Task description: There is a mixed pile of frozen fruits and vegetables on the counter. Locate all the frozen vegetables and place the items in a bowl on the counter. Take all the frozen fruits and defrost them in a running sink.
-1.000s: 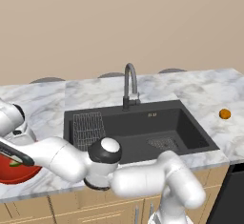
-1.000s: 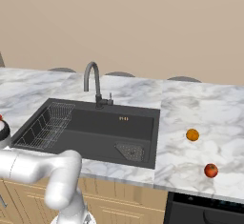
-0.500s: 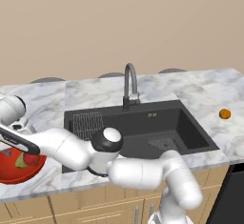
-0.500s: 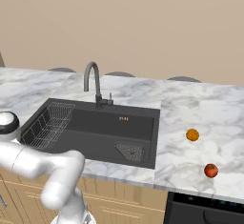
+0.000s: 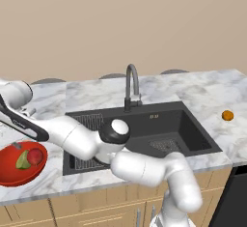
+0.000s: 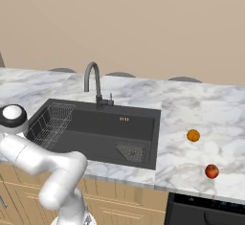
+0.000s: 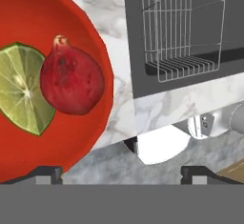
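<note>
The gripper (image 7: 121,173) is hanging with its jaws spread wide and nothing between them, its two dark fingertips (image 7: 45,173) showing far apart at the bottom of the hand view. Just ahead of it and toward its left fingertip, the red bowl (image 7: 57,23) is sitting on the marble counter (image 7: 121,108). Inside the bowl, the green wedge (image 7: 21,89) is lying cut face up, and the pinkish-red ball (image 7: 71,81) is resting against it on the side nearer the sink (image 7: 138,42). The sink's wire rack (image 7: 183,27) is standing in the basin beyond the bowl's rim. Well away from the gripper, past the sink on the far stretch of counter, the orange ball (image 6: 193,135) and the small red ball (image 6: 211,171) are lying apart from each other.
</note>
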Controlling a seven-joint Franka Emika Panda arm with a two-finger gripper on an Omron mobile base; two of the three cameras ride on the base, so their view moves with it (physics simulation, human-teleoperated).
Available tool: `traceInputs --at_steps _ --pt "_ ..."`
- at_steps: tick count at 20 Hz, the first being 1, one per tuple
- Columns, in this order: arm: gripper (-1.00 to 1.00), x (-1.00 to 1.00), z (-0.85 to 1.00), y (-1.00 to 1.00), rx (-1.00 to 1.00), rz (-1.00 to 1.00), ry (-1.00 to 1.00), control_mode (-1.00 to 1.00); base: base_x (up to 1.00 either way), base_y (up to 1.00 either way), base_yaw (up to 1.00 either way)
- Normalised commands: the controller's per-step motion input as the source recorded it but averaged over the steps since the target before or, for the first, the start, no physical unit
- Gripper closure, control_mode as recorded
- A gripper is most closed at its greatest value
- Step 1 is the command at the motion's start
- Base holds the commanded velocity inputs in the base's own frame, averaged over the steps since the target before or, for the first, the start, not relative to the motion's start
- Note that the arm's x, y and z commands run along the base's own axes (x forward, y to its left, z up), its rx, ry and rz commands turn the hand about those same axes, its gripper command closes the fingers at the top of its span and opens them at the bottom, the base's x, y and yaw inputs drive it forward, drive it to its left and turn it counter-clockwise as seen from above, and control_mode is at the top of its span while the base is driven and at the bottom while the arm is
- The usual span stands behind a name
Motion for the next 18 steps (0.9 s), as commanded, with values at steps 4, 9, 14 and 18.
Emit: traceInputs --at_steps 4,9,14,18 --pt "-1.00 -0.59 0.11 -0.54 0.01 -0.14 -0.01 -1.00 0.00 0.00 0.00" --pt "-1.00 -0.62 0.08 -0.20 0.00 -0.21 -0.03 -1.00 0.00 0.00 0.00" --pt "-1.00 -0.44 0.21 -0.12 0.03 -0.29 -0.01 -1.00 0.00 0.00 0.00" --pt "-1.00 -0.43 0.41 -0.16 0.08 -0.27 0.02 -1.00 0.00 0.00 0.00"
